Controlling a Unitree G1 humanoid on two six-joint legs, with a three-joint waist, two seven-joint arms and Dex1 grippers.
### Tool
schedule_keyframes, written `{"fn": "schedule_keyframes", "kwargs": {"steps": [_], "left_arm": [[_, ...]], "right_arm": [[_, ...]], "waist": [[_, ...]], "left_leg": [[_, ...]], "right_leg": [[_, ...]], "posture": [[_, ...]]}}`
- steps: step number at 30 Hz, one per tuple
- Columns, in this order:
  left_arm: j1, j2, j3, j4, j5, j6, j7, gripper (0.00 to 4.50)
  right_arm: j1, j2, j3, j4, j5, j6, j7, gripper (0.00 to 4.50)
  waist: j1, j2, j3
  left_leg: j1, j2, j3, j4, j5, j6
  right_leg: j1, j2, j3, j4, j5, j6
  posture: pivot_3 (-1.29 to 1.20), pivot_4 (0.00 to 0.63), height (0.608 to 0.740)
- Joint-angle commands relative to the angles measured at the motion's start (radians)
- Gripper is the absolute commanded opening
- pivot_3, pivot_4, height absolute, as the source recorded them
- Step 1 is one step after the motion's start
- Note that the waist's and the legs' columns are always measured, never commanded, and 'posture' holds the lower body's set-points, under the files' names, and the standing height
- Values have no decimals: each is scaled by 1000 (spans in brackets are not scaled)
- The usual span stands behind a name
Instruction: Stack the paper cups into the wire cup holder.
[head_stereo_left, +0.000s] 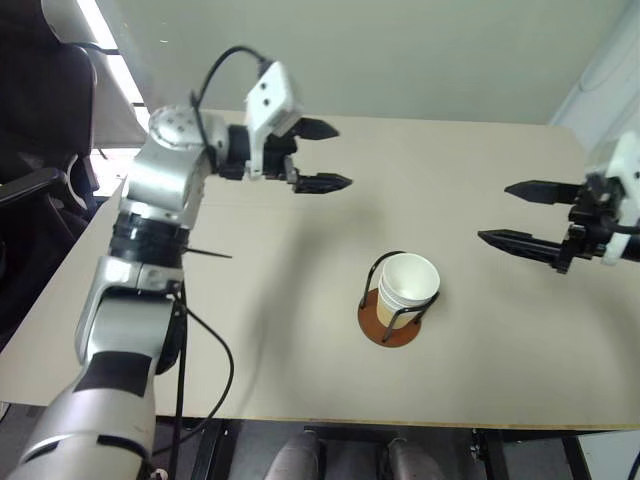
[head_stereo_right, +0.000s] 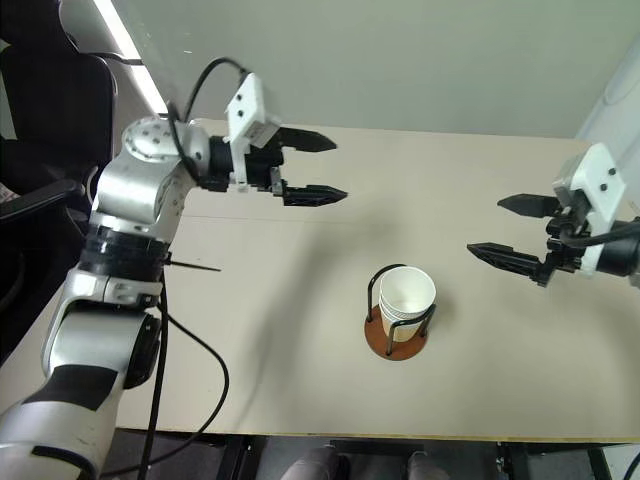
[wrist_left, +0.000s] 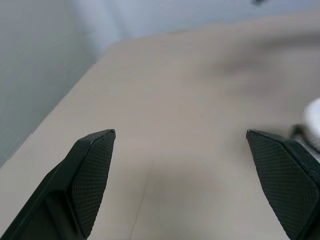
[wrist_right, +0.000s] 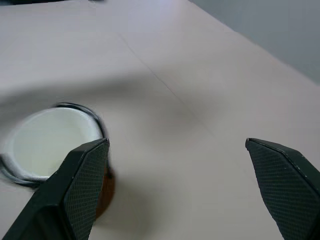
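While the left pincer (head_stereo_left: 322, 156) hangs released and empty near the tabletop's (head_stereo_left: 300, 380) far edge and the right pincer (head_stereo_left: 518, 213) gapes empty by its right edge, the paper cups (head_stereo_left: 408, 287) sit nested in the wire cup holder (head_stereo_left: 392, 312) between them, toward the near edge

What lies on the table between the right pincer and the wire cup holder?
Nothing: bare table between right pincer and wire cup holder, per the right eye view.
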Motion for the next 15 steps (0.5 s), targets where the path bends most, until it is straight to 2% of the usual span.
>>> {"fn": "schedule_keyframes", "kwargs": {"steps": [1,7,11,15], "left_arm": [[70,10,134,-78,-23,74,176,4491],[212,7,299,-61,12,80,471,4491],[263,-10,415,19,13,-4,657,4491],[360,-41,485,67,10,-59,772,4491]], "right_arm": [[-39,60,18,77,-69,-47,-79,4500],[-44,183,27,188,-176,-119,-189,4500],[-41,264,22,251,-229,-168,-260,4500],[-83,421,-42,336,-252,-236,-431,4500]], "waist": [[0,0,0],[0,0,0],[-1,0,0],[-4,0,0]], "left_leg": [[0,0,0,0,0,0],[2,0,0,-1,1,0],[3,0,1,-1,1,-1],[7,-1,1,-3,2,-1]], "right_leg": [[0,0,0,0,0,0],[0,0,1,0,0,0],[1,0,1,0,0,-1],[4,0,2,0,1,-1]], "posture": [[0,150,740],[0,150,740],[0,150,740],[0,150,740]]}}
